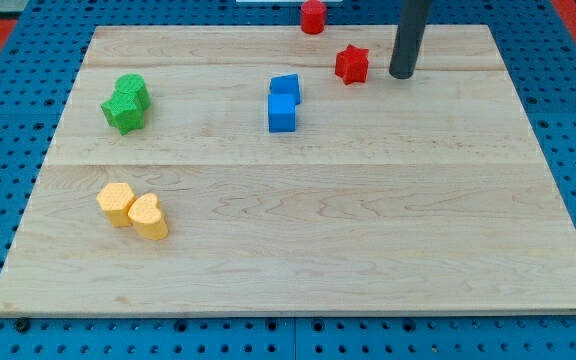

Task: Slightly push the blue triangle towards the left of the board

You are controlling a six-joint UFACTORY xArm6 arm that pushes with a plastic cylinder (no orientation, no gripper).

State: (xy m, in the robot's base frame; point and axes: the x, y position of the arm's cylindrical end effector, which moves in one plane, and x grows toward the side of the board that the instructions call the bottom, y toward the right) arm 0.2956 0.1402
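Observation:
Two blue blocks touch near the board's upper middle. The upper one (pixel 285 88) looks like the blue triangle, though its shape is hard to make out. The lower one (pixel 281 114) is a blue cube. My tip (pixel 402 75) rests on the board at the view's upper right, well to the right of the blue blocks. A red star (pixel 351 64) lies between my tip and the blue blocks, just left of my tip.
A red cylinder (pixel 313 16) sits at the board's top edge. Two green blocks (pixel 126 102) touch at the upper left. A yellow hexagon (pixel 116 203) and a yellow heart (pixel 149 215) touch at the lower left. The wooden board (pixel 318 240) lies on a blue pegboard.

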